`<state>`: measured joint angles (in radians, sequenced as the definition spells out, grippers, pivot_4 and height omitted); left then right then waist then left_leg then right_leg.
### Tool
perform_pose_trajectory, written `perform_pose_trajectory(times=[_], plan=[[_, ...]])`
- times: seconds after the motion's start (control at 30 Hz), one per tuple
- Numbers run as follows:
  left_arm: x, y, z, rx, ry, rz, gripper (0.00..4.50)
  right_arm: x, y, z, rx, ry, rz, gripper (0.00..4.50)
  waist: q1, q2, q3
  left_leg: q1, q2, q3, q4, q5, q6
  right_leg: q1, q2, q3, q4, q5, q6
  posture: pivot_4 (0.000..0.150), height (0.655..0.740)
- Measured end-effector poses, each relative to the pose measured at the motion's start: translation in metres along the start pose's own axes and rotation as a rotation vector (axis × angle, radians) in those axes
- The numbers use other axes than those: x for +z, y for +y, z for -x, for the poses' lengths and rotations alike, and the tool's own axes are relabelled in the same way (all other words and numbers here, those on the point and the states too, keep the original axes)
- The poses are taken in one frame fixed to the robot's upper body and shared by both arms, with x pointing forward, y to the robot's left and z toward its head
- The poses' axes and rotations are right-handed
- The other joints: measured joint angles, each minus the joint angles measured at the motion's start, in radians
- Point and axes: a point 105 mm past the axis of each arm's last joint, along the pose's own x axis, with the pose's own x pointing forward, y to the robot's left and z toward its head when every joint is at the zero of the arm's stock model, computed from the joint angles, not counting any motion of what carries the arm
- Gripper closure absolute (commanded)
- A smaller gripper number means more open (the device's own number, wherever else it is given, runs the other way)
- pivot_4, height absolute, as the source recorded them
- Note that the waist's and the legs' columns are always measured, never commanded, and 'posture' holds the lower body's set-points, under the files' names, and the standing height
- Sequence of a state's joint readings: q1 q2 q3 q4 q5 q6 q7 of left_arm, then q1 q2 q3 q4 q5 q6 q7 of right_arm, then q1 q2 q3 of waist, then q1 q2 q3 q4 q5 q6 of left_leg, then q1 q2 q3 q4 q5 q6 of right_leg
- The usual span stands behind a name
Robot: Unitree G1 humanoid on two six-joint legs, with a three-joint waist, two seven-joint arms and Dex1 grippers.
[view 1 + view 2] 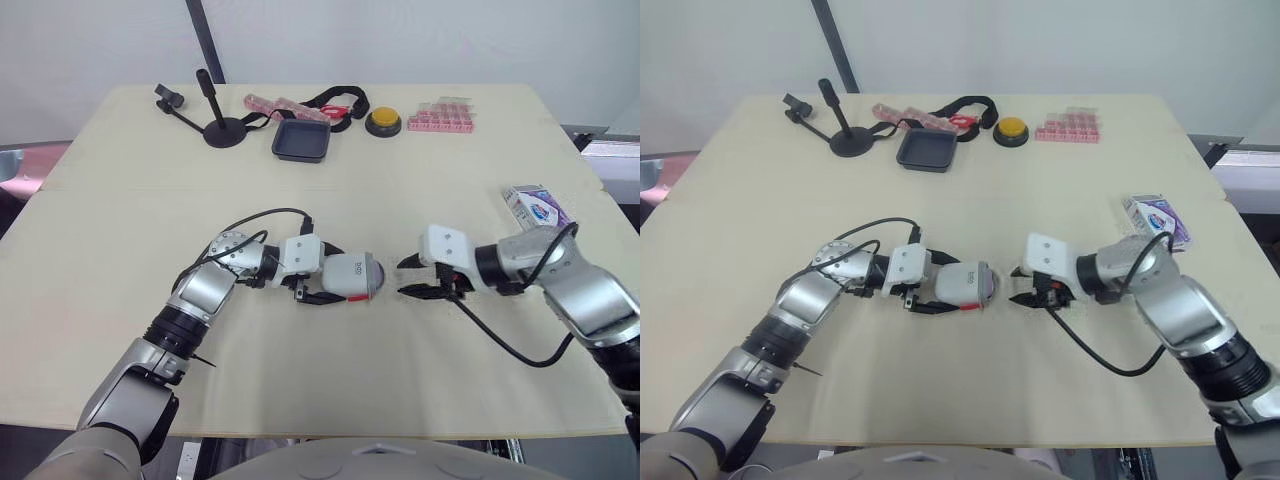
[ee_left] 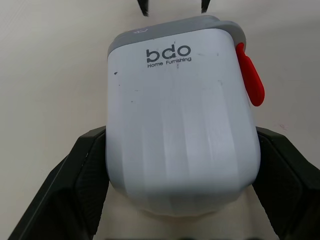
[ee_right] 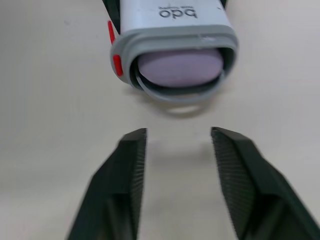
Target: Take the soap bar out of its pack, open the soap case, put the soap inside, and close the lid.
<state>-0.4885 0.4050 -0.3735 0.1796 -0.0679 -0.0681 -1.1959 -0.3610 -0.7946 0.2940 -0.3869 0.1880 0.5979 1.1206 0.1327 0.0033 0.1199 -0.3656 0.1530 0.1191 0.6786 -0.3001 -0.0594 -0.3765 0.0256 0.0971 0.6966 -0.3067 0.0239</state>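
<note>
— What do we hold on our left?

— Our left gripper [image 1: 335, 275] is clamped on the case [image 2: 180, 125], with one black finger pressed to each flank. The case is a smooth white plastic box with rounded corners and faint flutes along its length. It has a grey rim [image 3: 176, 36] at the far end and a red tab [image 2: 250, 75] on one side.

— Any writing?

— "bdo" in dark letters, with "Home Furnishing" beneath.

— And the soap?

— The soap [image 3: 179, 67], a rounded lilac bar, sits inside the case and shows through the rimmed end. We cannot tell whether a clear lid covers it.

— And our right?

— Our right gripper [image 3: 178, 134] faces that end, just beside it but not touching, with its ribbed fingers apart. Farther right the pack [image 1: 535, 205], a white-and-purple carton, lies on the pale table [image 1: 120, 200]. Its print is too small for us to read.
</note>
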Motion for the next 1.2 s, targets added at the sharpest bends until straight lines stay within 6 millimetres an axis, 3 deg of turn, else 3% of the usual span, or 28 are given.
perform_pose_trajectory(times=[0.1,0.83,0.93,1.17,1.2], plan=[[0.001,0.0,-0.001,0.0,-0.006,-0.011,1.03,-0.001,0.002,-0.005,0.011,0.014,0.024,4.46,0.001,0.0,0.0,0.004,0.0,0.0,0.0,0.0,0.0,-0.001,0.0,0.0,0.0,0.0,0.0,0.15,0.74],[0.005,0.004,-0.003,0.018,-0.023,-0.059,1.03,0.008,-0.007,-0.013,0.017,0.068,0.123,4.46,0.001,0.0,0.0,0.0,0.0,0.0,0.001,0.0,0.0,-0.001,0.0,0.001,0.003,0.0,0.0,0.15,0.74],[0.005,0.005,-0.003,0.024,-0.032,-0.07,1.03,0.003,-0.006,-0.006,-0.006,0.042,0.073,4.46,0.004,0.0,0.0,-0.001,0.0,0.0,0.001,0.0,0.0,-0.001,0.0,0.001,0.002,0.0,0.0,0.15,0.74],[0.007,0.006,0.0,0.036,-0.056,-0.112,1.03,-0.015,-0.012,0.031,-0.137,-0.057,-0.161,4.46,0.003,0.0,0.0,-0.002,0.0,0.0,0.001,0.0,0.0,-0.001,0.001,0.002,0.0,0.0,0.0,0.15,0.74],[0.008,0.006,0.001,0.039,-0.062,-0.121,1.03,-0.02,-0.008,0.035,-0.141,-0.074,-0.212,4.22,0.006,0.0,0.0,-0.002,0.0,0.0,0.001,0.0,0.0,-0.001,0.001,0.001,0.0,0.0,0.0,0.15,0.74]])
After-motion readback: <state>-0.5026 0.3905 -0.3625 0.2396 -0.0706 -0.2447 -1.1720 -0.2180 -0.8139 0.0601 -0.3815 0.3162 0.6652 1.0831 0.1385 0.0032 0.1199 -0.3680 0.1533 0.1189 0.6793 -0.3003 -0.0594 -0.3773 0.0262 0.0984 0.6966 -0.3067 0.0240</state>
